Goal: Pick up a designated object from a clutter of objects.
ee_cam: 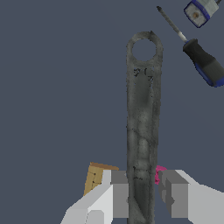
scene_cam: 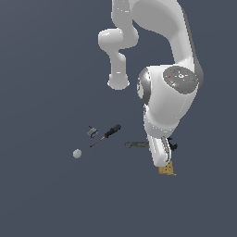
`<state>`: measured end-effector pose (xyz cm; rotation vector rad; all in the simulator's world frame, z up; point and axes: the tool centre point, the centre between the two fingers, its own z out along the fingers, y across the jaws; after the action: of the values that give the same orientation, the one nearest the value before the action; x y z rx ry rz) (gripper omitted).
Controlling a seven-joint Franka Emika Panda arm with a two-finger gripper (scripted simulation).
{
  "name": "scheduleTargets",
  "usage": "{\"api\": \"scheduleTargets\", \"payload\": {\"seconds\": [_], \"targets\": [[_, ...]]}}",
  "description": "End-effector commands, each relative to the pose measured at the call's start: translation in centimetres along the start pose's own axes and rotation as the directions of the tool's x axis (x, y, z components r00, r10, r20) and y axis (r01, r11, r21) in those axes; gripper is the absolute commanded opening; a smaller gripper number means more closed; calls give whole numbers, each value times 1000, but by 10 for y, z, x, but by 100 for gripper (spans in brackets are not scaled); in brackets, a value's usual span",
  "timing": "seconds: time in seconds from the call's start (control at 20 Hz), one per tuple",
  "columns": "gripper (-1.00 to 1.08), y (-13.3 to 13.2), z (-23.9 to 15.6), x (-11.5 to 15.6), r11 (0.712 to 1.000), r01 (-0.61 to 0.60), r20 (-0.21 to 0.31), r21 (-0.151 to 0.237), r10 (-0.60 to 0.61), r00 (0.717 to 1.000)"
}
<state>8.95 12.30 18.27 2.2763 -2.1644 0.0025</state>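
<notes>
Gripper (ee_cam: 141, 197): fingers either side of the wrench (ee_cam: 142, 118), whether they hold it is unclear.
Done: approach, alignment.
Unclear whether done: close, lift off surface.
Left: carry it.

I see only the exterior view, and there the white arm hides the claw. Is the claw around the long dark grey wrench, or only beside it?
Observer: Around it. In the wrist view the long dark grey wrench runs between the two fingers of the claw.
Operator: Is it clamped already?
Observer: I cannot tell. The fingers sit close to both edges of the shaft, but whether they touch it is unclear.
Operator: Is anything else close to the fingers?
Observer: Yes. A small pink block peeks out right beside one finger, next to the wrench.
</notes>
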Motion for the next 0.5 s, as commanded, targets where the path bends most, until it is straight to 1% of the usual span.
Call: {"api": "scheduleTargets", "payload": {"seconds": [0.0,0.45], "targets": [[-100,-6,-26,-10,1000,0,-1,-1,0,1000],[-100,-29,-107,-43,1000,0,0,0,0,1000]]}}
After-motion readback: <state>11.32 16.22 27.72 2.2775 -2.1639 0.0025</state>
